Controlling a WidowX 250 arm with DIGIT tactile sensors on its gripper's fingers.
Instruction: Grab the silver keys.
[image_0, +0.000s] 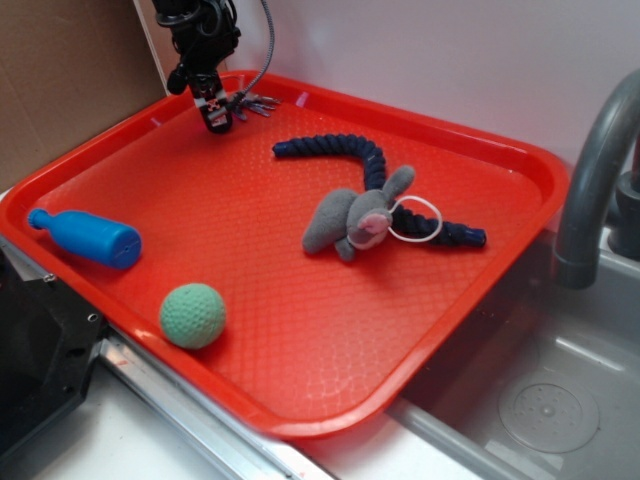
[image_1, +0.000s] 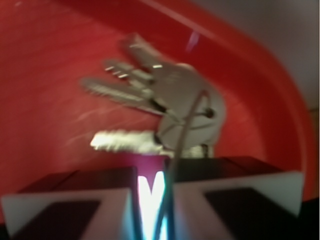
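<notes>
Nearest the exterior camera, a green ball (image_0: 193, 315) sits on the red tray (image_0: 300, 330) close to its front rim, with a blue bottle (image_0: 86, 238) lying on its side to the left, apart from the ball. Toward the middle of the tray lies a grey plush toy (image_0: 352, 219) with a thin white loop (image_0: 415, 219) at its head, resting across a dark blue rope (image_0: 345, 150) that curves behind it and runs out to the right. A grey faucet (image_0: 592, 180) rises beyond the tray's right edge, over a steel sink (image_0: 540, 400).

At the far left corner of the tray the gripper (image_0: 216, 122) points down at the keys (image_0: 254, 103), which lie beside the back rim. In the wrist view the fingers (image_1: 75, 205) are drawn nearly together, leaving a narrow gap through which the keys' wire ring (image_1: 186, 125) passes; the keys (image_1: 165, 97) fan out just ahead of the tips. That view is blurred, and whether the keys rest on the tray or hang clear of it cannot be told.
</notes>
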